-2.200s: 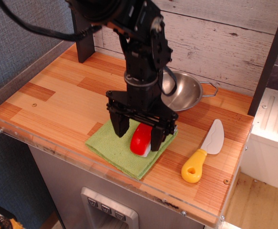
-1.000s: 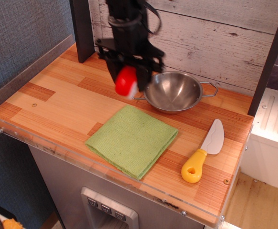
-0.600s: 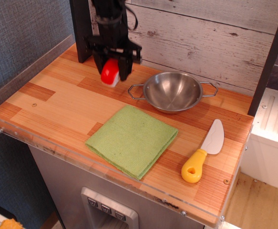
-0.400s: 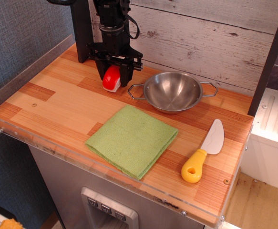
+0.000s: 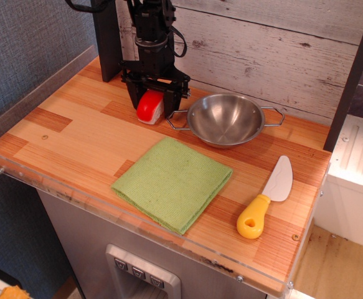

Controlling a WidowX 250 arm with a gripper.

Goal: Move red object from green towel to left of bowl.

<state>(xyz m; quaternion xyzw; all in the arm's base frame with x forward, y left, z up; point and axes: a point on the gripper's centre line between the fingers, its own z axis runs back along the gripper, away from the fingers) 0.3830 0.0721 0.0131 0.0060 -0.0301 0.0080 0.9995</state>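
The red object (image 5: 150, 107), a small block with a glossy red top over a white base, is low over the wooden counter just left of the bowl (image 5: 226, 119), at or touching the surface. My gripper (image 5: 152, 101) points down from above and is shut on it, with one black finger (image 5: 132, 94) on each side. The bowl is shiny steel with two wire loop handles; its left handle lies close to my right finger. The green towel (image 5: 172, 181) lies flat at the front of the counter with nothing on it.
A toy knife (image 5: 267, 197) with a yellow handle lies at the front right. A dark post (image 5: 106, 37) stands behind my gripper against the plank wall. A clear plastic lip (image 5: 75, 202) runs along the counter's front edge.
My gripper lifted the red object off the green towel, carried it back and left past the bowl, and lowered it to the counter left of the bowl.
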